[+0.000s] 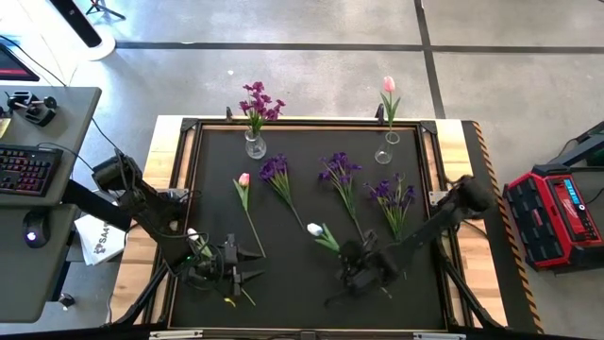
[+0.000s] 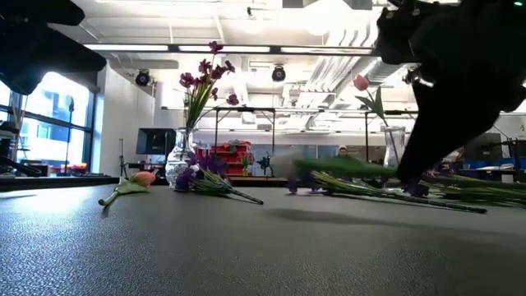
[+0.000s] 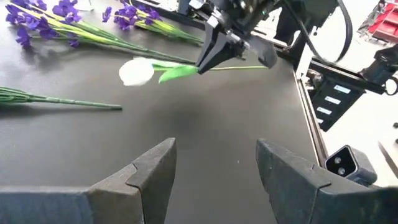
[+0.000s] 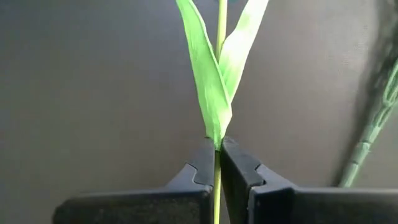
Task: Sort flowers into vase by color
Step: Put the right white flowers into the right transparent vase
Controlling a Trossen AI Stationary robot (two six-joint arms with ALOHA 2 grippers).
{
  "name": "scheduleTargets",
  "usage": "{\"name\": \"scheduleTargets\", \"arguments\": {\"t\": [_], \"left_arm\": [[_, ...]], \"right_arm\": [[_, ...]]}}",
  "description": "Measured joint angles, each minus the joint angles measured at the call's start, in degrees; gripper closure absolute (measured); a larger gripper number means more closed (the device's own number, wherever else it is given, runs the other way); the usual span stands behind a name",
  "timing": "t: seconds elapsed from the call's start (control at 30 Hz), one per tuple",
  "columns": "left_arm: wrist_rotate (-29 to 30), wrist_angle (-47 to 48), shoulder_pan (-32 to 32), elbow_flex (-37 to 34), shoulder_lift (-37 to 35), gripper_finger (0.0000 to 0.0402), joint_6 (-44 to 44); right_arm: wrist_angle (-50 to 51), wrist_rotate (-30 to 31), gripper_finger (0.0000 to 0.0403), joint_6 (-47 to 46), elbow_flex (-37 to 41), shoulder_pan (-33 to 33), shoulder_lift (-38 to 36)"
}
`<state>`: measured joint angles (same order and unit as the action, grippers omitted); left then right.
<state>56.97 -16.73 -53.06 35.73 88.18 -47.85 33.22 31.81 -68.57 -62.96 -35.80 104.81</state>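
Flowers lie across the bench (image 1: 189,274), and the white tulip is pinched mid-stem by the right gripper (image 4: 217,155), stem running straight ahead between clamped fingers, while the left gripper (image 3: 214,168) waits open.

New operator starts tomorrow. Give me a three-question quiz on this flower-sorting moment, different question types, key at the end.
1. True or false: the right end effector is shut on the white tulip's stem.
2. Which flowers stand in the left vase? A) purple B) pink C) white
3. Fill in: the left end effector is ____ and holds nothing.

Key: 1 true. 2 A; the right vase holds a pink tulip. 3 open.
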Motion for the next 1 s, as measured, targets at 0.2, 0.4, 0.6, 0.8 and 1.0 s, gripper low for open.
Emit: {"name": "scheduleTargets", "arguments": {"t": [0.2,0.4,0.6,0.8,1.0], "left_arm": [[1.26,-0.9,0.07,0.0,0.0,0.0193,0.04],[1.61,-1.23,0.17,0.0,0.0,0.0193,0.06],[1.81,-1.2,0.15,0.0,0.0,0.0193,0.06],[1.81,-1.2,0.15,0.0,-0.02,0.0193,0.06],[1.79,-1.18,0.15,0.0,-0.02,0.0193,0.08]], "right_arm": [[-14.18,2.7,0.0403,1.09,6.37,-0.15,-2.38],[-15.72,2.64,0.0403,1.79,6.89,0.72,-1.59],[-15.12,2.68,0.0403,1.99,6.87,1.89,-1.59],[-14.09,2.67,0.0394,1.99,6.84,2.81,-1.59],[-13.74,5.93,0.0315,3.93,6.84,2.63,-1.59]]}}
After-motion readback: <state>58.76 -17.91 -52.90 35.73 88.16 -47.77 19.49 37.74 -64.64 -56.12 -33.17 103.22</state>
